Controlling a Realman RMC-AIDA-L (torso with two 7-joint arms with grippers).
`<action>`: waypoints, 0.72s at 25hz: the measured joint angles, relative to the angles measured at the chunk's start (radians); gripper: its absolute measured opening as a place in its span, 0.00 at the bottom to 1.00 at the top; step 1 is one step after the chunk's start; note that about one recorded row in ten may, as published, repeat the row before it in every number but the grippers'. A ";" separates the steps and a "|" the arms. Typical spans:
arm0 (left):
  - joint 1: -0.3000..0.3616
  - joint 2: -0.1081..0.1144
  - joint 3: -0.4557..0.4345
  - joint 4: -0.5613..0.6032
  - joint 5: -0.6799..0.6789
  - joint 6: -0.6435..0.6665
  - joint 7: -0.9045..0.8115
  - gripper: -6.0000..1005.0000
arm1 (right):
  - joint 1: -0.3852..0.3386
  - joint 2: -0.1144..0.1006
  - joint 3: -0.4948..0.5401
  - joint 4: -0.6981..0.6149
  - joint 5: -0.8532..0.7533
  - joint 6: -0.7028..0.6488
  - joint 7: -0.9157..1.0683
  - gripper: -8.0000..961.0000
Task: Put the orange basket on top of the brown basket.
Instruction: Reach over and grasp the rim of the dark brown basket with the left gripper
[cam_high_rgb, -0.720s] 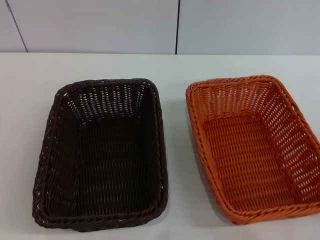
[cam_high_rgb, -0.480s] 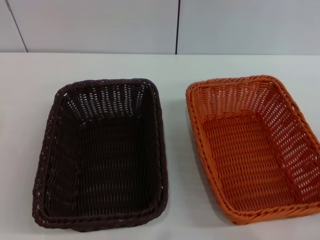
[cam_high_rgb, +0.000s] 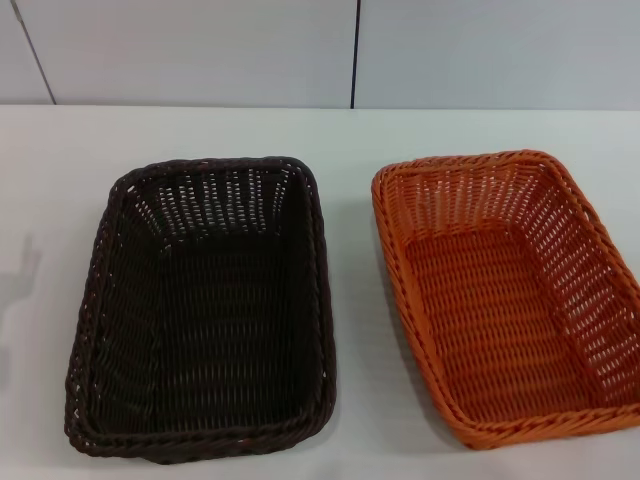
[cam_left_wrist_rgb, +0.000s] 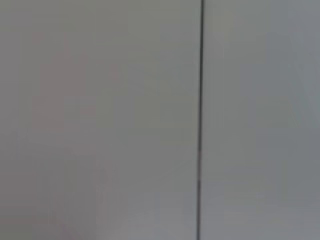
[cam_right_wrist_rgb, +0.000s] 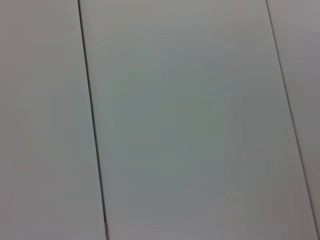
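Observation:
The brown basket (cam_high_rgb: 205, 310) sits on the white table on the left of the head view, empty and upright. Beside it on the right, a narrow gap apart, stands the orange basket (cam_high_rgb: 500, 300), also empty, with its far right edge running out of the picture. Neither gripper shows in any view. Both wrist views show only pale grey wall panels with dark seams.
The white table (cam_high_rgb: 350, 140) reaches back to a grey panelled wall (cam_high_rgb: 200, 50). A faint shadow lies on the table at the far left (cam_high_rgb: 25, 265).
A faint shadow has appeared on the table at the far left. Both baskets have stayed where they were.

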 joint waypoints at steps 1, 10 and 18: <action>0.036 0.012 -0.059 -0.109 0.000 -0.103 0.066 0.77 | 0.000 0.000 0.000 -0.004 0.000 -0.003 0.000 0.85; 0.175 -0.263 -0.871 -0.739 0.101 -1.504 0.370 0.76 | 0.006 0.001 -0.024 -0.036 0.000 -0.012 0.000 0.85; 0.117 -0.260 -0.852 -0.833 0.381 -1.847 0.114 0.74 | 0.020 0.001 -0.056 -0.051 0.000 -0.027 -0.001 0.85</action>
